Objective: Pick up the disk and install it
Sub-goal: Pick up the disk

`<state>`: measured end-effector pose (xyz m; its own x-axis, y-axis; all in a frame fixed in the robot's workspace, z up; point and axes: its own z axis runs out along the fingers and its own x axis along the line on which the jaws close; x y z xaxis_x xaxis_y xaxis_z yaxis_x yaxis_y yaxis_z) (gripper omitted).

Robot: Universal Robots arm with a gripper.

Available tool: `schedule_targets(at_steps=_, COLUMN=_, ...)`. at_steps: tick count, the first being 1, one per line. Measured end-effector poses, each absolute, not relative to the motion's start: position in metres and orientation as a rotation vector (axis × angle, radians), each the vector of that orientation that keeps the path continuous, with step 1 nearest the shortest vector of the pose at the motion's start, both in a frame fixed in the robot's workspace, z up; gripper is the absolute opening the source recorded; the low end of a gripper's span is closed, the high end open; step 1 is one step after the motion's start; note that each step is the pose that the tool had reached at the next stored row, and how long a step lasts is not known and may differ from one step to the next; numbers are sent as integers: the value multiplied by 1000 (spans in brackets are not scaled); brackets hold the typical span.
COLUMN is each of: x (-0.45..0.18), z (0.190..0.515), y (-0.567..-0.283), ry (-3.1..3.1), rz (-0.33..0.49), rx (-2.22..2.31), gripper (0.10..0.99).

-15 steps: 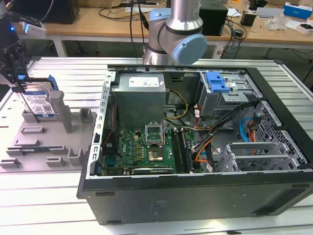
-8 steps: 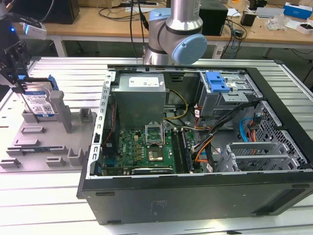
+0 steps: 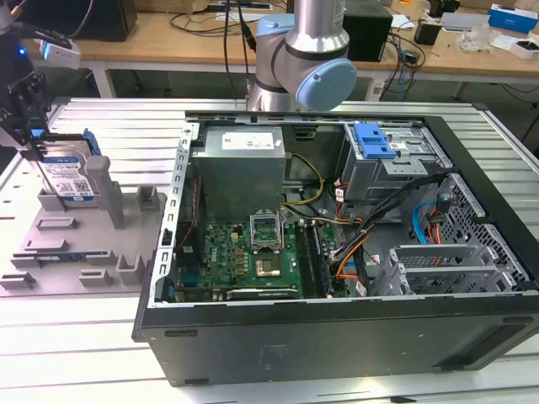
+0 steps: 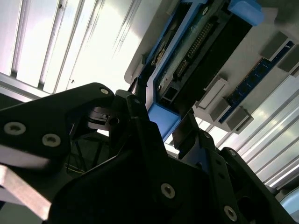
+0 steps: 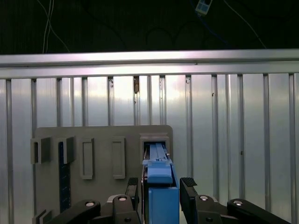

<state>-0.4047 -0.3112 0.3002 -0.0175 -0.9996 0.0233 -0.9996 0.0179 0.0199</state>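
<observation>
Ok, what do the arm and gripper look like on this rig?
The arm is a silver-grey tube with rounded joints capped in light blue. The gripper is matte black, built of angular linked plates studded with round silver screw heads. In the exterior view a small blue light glows above it.

Strong glare, seemingly from overhead, washes out the ribbed table (image 4: 93, 56) in the second wrist view.
</observation>
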Motion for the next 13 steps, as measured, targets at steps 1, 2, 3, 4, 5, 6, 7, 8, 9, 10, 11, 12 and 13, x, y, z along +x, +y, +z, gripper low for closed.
schedule_targets(at_steps=1, x=-405, z=300, y=-311, ry=-2219, rz=3, rx=2180, gripper=482)
schedule_targets(at_steps=2, x=-405, z=300, y=-311, ry=-2219, rz=3, rx=2180, gripper=482)
schedule_targets(at_steps=3, x=-405, z=300, y=-311, ry=-2219, rz=3, rx=2180, gripper=471)
schedule_targets(at_steps=4, x=-405, z=300, y=-311, ry=-2219, rz=3, rx=2180, gripper=396)
schedule_targets(at_steps=5, x=-405, z=300, y=-311, ry=-2219, rz=3, rx=2180, gripper=396)
schedule_targets(at_steps=6, x=-405, z=300, y=-311, ry=-2219, rz=3, rx=2180, gripper=396)
schedule_targets(at_steps=7, x=-405, z=300, y=-311, ry=-2219, rz=3, rx=2180, gripper=396)
schedule_targets(at_steps=8, x=-405, z=300, y=-311, ry=-2219, rz=3, rx=2180, gripper=396)
schedule_targets(at_steps=9, x=-405, z=300, y=-311, ry=-2219, rz=3, rx=2180, gripper=396)
schedule_targets(at_steps=10, x=-405, z=300, y=-311, ry=-2219, rz=3, rx=2180, gripper=396)
schedule_targets(at_steps=11, x=-405, z=300, y=-311, ry=-2219, rz=3, rx=2180, gripper=396)
schedule_targets(at_steps=12, x=-405, z=300, y=-311, ry=-2219, rz=3, rx=2180, gripper=396)
schedule_targets(at_steps=13, x=-405, z=300, y=-311, ry=-2219, rz=3, rx=2180, gripper=396)
